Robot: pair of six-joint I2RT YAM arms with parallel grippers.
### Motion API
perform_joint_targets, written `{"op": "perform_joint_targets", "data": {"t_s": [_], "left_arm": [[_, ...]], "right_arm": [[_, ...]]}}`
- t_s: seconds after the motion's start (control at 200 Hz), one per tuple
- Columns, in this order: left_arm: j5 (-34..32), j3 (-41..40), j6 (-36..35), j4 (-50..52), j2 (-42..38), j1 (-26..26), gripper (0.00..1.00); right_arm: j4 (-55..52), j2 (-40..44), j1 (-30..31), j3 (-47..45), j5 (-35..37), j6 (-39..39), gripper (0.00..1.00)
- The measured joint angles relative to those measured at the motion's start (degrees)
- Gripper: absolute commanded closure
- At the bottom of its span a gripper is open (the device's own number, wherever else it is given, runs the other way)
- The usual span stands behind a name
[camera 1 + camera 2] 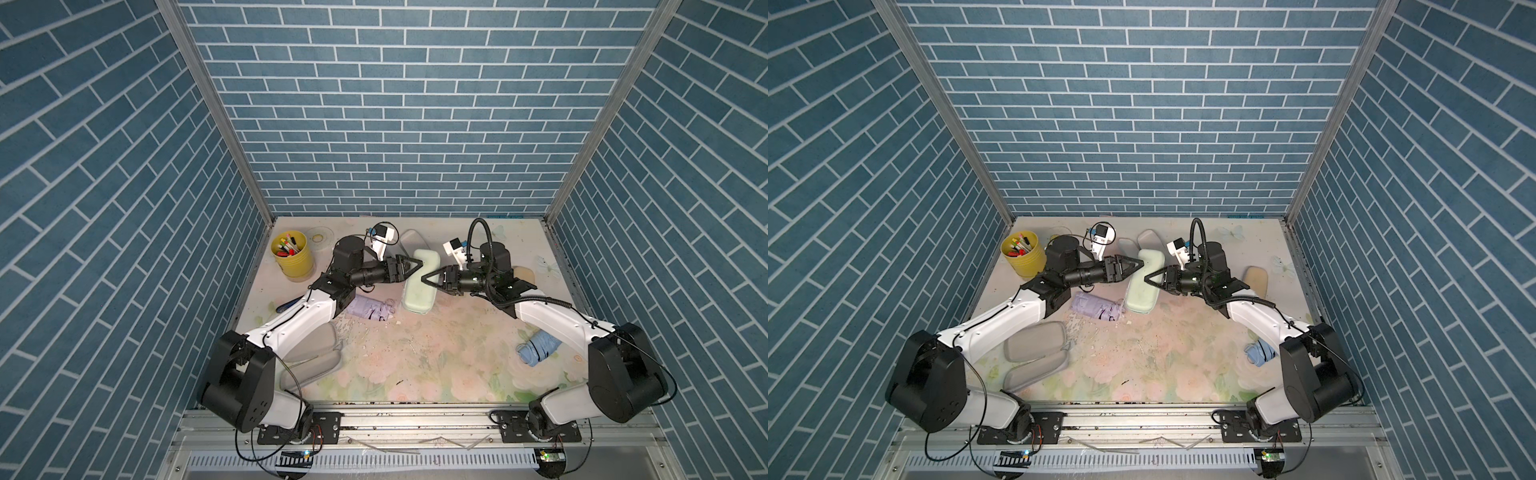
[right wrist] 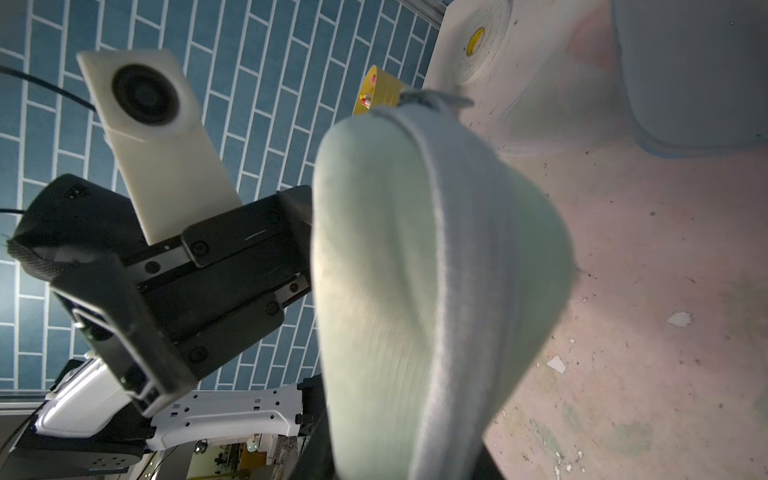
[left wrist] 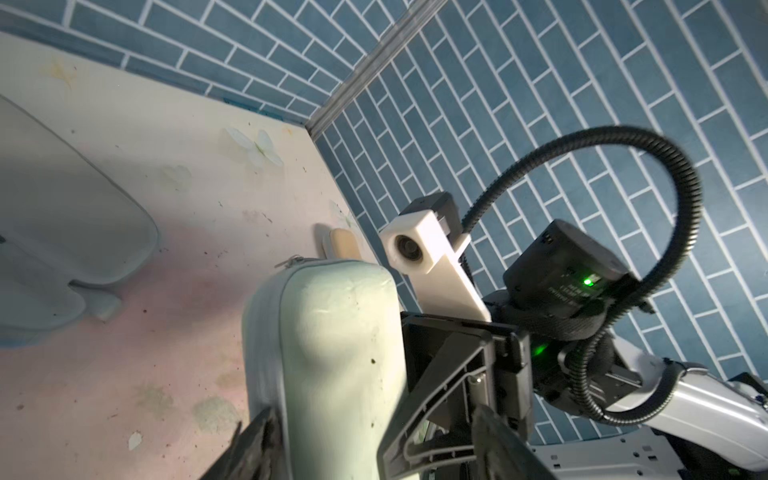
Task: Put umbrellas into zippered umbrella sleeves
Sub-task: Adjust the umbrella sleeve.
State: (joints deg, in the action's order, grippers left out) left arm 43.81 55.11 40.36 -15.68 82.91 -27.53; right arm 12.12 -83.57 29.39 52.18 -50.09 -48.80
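A closed mint sleeve (image 1: 419, 286) (image 1: 1142, 286) is held up lengthwise over mid-table. My right gripper (image 1: 428, 278) (image 2: 403, 457) is shut on its near half (image 2: 395, 291). My left gripper (image 1: 417, 266) (image 3: 374, 436) straddles the same sleeve (image 3: 332, 353) from the other side. Its jaws stand wider than the sleeve, with one finger (image 3: 257, 440) at the zip edge. A lilac umbrella (image 1: 370, 309) (image 1: 1096, 309) lies beside the sleeve under the left arm. A light blue umbrella (image 1: 538, 347) (image 1: 1260, 353) rests by the right arm. A sleeve (image 1: 311, 357) lies open at the front left, its pale grey inside showing.
A yellow cup of pens (image 1: 293, 259) stands at the back left, with a tape roll (image 1: 320, 239) behind it. Another open sleeve (image 1: 409, 241) lies behind the mint one. A beige sleeve (image 1: 1256, 278) sits at the back right. A dark blue stapler (image 1: 286, 305) pokes out by the left arm.
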Motion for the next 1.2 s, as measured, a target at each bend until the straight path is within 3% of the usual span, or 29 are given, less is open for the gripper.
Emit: {"op": "perform_joint_targets", "data": {"t_s": [0.26, 0.465, 0.535, 0.725, 0.79, 0.875, 0.95, 1.065, 1.2], "left_arm": [[-1.01, 0.92, -5.42, 8.24, -0.22, 1.14, 0.26], [-0.31, 0.9, -4.42, 9.11, 1.75, 0.26, 0.27], [0.46, 0.87, -2.75, 6.32, 2.21, -0.07, 0.31], [1.88, 0.52, 1.97, -0.7, 2.34, 0.31, 0.54], [2.36, 0.33, 3.1, -2.49, 2.38, 0.52, 0.61], [2.99, 0.24, 3.91, -4.31, 2.49, 0.7, 0.68], [3.91, 0.24, 3.74, -4.94, 2.54, 1.05, 0.74], [5.81, 0.76, 0.61, -2.1, 2.47, 1.49, 0.76], [5.31, 4.72, -11.17, 11.52, 1.49, 2.01, 0.84]], "right_arm": [[-1.66, 0.0, 0.5, 0.0, -0.15, 0.9, 0.81], [-0.63, 0.24, 1.7, 0.02, -0.72, 1.31, 0.83], [-0.35, 0.24, 2.36, 0.02, -0.87, 1.33, 0.83], [2.51, 0.24, 3.23, 0.02, -1.16, 2.32, 0.83], [3.32, 0.24, 3.08, 0.02, -1.14, 2.32, 0.77], [4.17, 0.24, 2.89, 0.02, -1.18, 2.34, 0.56], [4.55, 0.31, 2.62, -0.2, -1.53, 2.51, 0.45], [4.02, 2.08, 1.25, -2.25, -3.19, 4.48, 0.41], [-2.1, 8.61, -3.52, -5.27, -3.39, 9.22, 0.41]]}}
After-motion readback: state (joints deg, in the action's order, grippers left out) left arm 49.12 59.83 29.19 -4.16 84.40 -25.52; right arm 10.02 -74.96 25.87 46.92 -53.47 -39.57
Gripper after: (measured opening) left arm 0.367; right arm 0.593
